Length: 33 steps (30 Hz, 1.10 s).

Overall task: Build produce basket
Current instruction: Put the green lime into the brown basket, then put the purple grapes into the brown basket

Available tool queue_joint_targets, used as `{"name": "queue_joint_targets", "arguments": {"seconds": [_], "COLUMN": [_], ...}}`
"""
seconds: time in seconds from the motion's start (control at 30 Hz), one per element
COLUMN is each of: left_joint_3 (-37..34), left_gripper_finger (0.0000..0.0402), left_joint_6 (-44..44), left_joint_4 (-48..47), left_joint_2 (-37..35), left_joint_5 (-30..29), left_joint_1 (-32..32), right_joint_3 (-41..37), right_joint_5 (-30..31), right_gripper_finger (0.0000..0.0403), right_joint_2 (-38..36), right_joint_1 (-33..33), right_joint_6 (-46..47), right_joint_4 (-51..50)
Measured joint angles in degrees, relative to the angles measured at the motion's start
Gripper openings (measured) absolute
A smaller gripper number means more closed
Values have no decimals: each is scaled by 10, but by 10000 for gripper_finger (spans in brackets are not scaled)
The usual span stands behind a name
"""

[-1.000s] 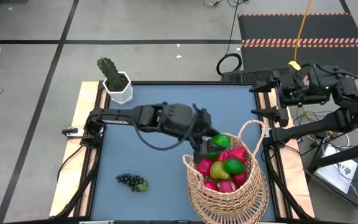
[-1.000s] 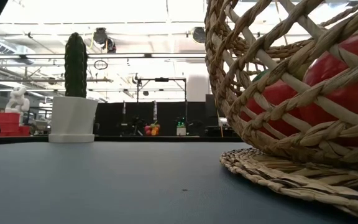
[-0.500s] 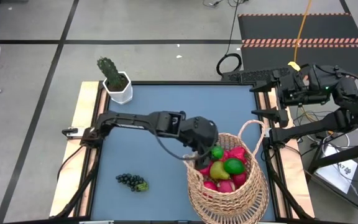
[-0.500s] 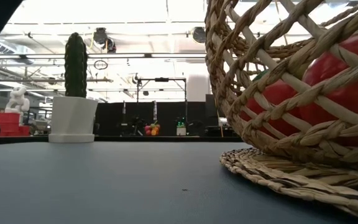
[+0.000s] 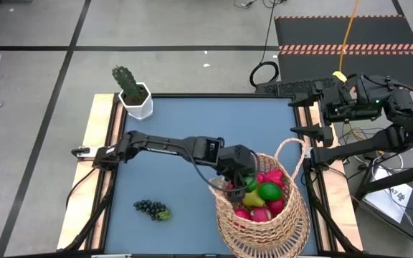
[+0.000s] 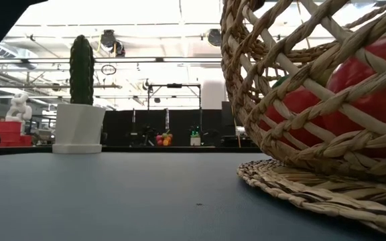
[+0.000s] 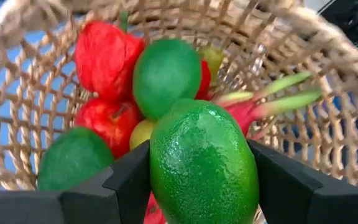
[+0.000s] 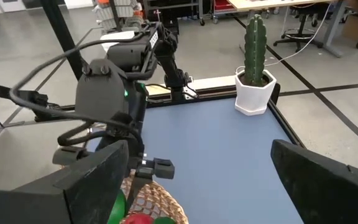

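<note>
The left tool [image 7: 197, 180] grips a lime [image 7: 202, 163] between its fingers and hangs just over the open mouth of the basket [image 5: 229, 231], which stands at the surface's near edge toward the right corner. The lime's long axis points down into the fruit pile [image 7: 135, 87], with apples and another lime directly beyond it, so release looks to need only a short drop. A grape bunch [image 5: 152, 209] lies on the surface near the near edge, left of the basket. The right tool [image 8: 191, 180], fingers spread wide and empty, waits off the right edge.
</note>
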Motion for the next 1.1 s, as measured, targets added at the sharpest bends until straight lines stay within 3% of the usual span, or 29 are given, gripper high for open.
{"name": "queue_joint_targets", "arguments": {"seconds": [0.33,0.7,0.87,1.1], "left_joint_3": [-13,11,18,19], "left_gripper_finger": [250,369,368,330], "left_joint_6": [1,-21,-45,-46], "left_joint_4": [2,2,19,15], "left_joint_2": [0,0,-18,-79], "left_joint_5": [2,7,-1,-50], "left_joint_1": [-4,-5,3,21], "right_joint_3": [0,0,0,0], "right_joint_5": [0,0,0,2], "right_gripper_finger": [389,389,389,389], "right_joint_2": [0,0,0,0], "right_joint_1": [0,0,0,0], "right_joint_6": [0,-4,-15,-15], "right_joint_4": [0,0,0,0]}}
